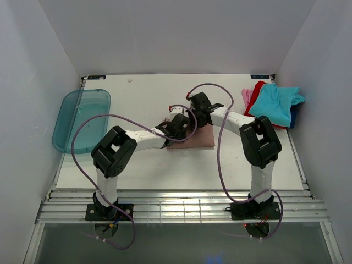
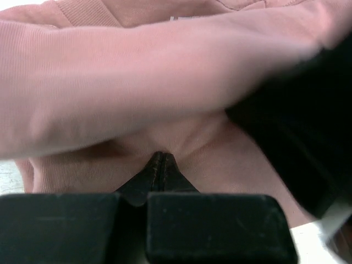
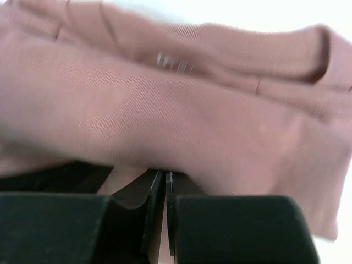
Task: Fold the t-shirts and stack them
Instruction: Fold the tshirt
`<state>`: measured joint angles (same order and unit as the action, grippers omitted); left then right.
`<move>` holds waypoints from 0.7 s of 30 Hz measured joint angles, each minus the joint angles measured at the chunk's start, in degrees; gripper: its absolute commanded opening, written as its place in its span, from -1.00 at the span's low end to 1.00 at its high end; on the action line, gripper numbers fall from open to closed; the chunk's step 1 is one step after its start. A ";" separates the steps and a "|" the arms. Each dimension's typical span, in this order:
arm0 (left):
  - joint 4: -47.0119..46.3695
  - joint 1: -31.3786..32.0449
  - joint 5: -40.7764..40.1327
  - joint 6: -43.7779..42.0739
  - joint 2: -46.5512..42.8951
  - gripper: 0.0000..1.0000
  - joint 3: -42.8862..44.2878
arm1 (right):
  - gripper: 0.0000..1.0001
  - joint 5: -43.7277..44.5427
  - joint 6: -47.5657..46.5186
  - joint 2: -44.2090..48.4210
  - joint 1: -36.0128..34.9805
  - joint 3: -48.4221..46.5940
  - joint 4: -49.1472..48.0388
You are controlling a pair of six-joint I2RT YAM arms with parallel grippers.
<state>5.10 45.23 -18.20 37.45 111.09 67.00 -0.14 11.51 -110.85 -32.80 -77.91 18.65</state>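
Mid-table, the left gripper and right gripper are each pinched shut on an edge of the pink tee, apparently to carry a fold over, while the other tees lie piled far right.

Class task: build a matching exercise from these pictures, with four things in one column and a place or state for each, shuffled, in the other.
1 pink t-shirt
2 turquoise t-shirt
3 tray
4 left gripper

A far right corner of the table
B left edge of the table
C shut on cloth
D middle of the table

Pairs: 1-D, 2-A, 3-B, 4-C
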 measured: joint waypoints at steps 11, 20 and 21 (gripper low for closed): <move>-5.64 1.11 -1.55 0.74 -2.71 -1.00 -5.92 | -0.85 15.89 -1.70 -8.55 0.48 -20.28 0.00; -2.27 1.36 -3.26 -0.76 -2.60 -1.00 -3.89 | 0.74 18.34 -2.47 5.77 1.25 -5.68 -2.40; -1.33 1.36 -3.56 -1.07 -2.54 -1.00 -3.26 | 0.89 17.07 -2.60 7.43 1.33 -3.65 -2.19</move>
<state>3.77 46.59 -21.76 36.38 108.55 63.75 16.93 8.91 -103.42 -31.46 -81.56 16.47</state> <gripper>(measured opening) 0.022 0.802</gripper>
